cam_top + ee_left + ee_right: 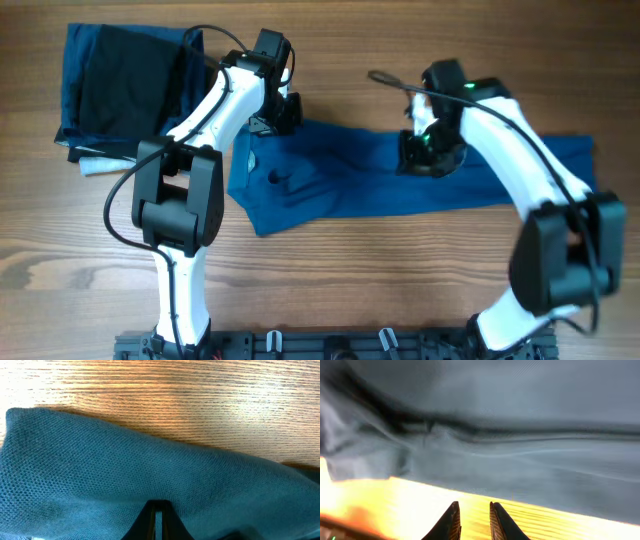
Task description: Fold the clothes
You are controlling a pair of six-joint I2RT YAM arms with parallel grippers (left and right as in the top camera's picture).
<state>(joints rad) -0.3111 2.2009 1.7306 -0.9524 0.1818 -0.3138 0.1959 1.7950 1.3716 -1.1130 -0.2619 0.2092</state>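
Observation:
The clothes, a mid-blue polo shirt [350, 185], lie in a long crumpled band across the middle of the table. My left gripper [280, 112] is at the shirt's upper left edge. In the left wrist view its fingers [157, 505] stand almost together, with knit blue fabric [125, 470] bulging around them and showing in the thin slit between. My right gripper [425, 155] hovers at the shirt's upper edge near the middle. Its jaws [472, 505] stand slightly apart over bare wood with nothing between them, and the blurred shirt [520, 435] lies just beyond the tips.
A pile of dark navy and black garments [130, 85] with a white edge [100, 165] lies at the back left. Bare wooden table [400, 280] stretches in front of the shirt. A black cable [385, 78] loops behind the right arm.

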